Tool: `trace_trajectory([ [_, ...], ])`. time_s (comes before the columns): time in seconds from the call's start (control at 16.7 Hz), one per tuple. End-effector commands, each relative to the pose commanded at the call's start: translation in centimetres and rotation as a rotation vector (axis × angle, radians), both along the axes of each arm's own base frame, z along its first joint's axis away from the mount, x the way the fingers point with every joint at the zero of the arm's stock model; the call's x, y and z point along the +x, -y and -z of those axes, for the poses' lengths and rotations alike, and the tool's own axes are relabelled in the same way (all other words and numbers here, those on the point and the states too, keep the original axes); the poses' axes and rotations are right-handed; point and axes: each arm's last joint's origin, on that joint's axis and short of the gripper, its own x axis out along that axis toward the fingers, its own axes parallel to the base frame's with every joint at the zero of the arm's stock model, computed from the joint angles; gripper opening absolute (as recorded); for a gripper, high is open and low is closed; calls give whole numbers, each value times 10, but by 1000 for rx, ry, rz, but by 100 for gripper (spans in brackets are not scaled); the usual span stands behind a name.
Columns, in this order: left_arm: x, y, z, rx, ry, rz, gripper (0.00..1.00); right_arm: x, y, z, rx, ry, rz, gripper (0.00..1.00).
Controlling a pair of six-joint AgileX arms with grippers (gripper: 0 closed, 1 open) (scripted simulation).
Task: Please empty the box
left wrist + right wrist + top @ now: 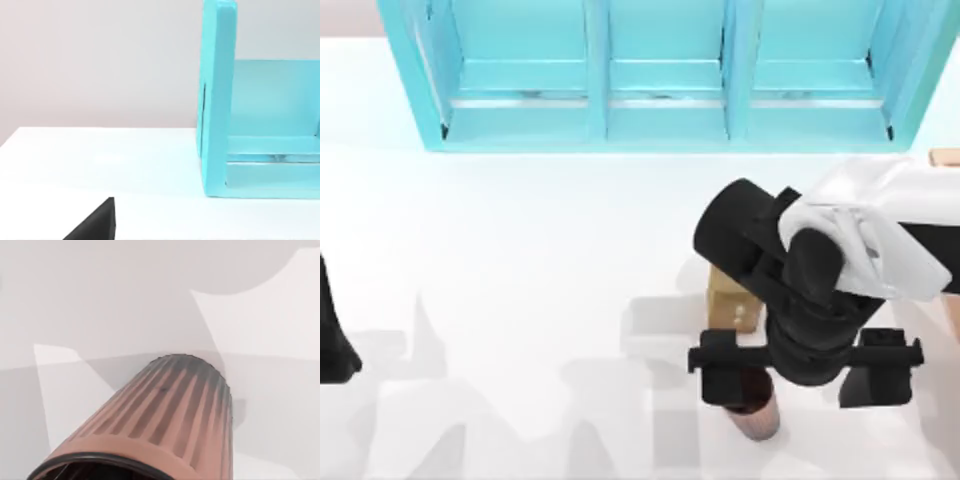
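A ribbed brown cup (757, 415) hangs tilted under my right gripper (805, 368), right of the table's middle toward the front edge. Its fingers are hidden beneath the wrist, shut on the cup's rim. The right wrist view looks along the cup (165, 415), its dark open rim nearest and its base held above the white table. Just behind the right arm, a small tan cube (730, 298) is partly covered by it. A corner of the light tan box (946, 157) shows at the table's far right edge. My left arm (332, 335) is parked at the left edge.
The big turquoise shelf unit (660, 120) spans the back of the table; one of its end walls (217, 100) stands close in the left wrist view. White table (520, 260) stretches across the left and middle.
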Motion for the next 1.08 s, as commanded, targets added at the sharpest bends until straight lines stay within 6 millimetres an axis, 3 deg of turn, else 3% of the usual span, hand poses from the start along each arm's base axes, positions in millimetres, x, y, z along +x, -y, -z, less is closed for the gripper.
trace_trajectory([
  [0.42, 0, 0, 0, 0, 0, 0, 100, 1, -1, -5, 2, 2, 2, 100],
  [0.96, 0, 0, 0, 0, 0, 0, 100, 1, -2, -91, -9, -10, 1, 100],
  [1.08, 0, 0, 0, 0, 0, 0, 100, 0, 0, -100, 0, 0, 1, 100],
])
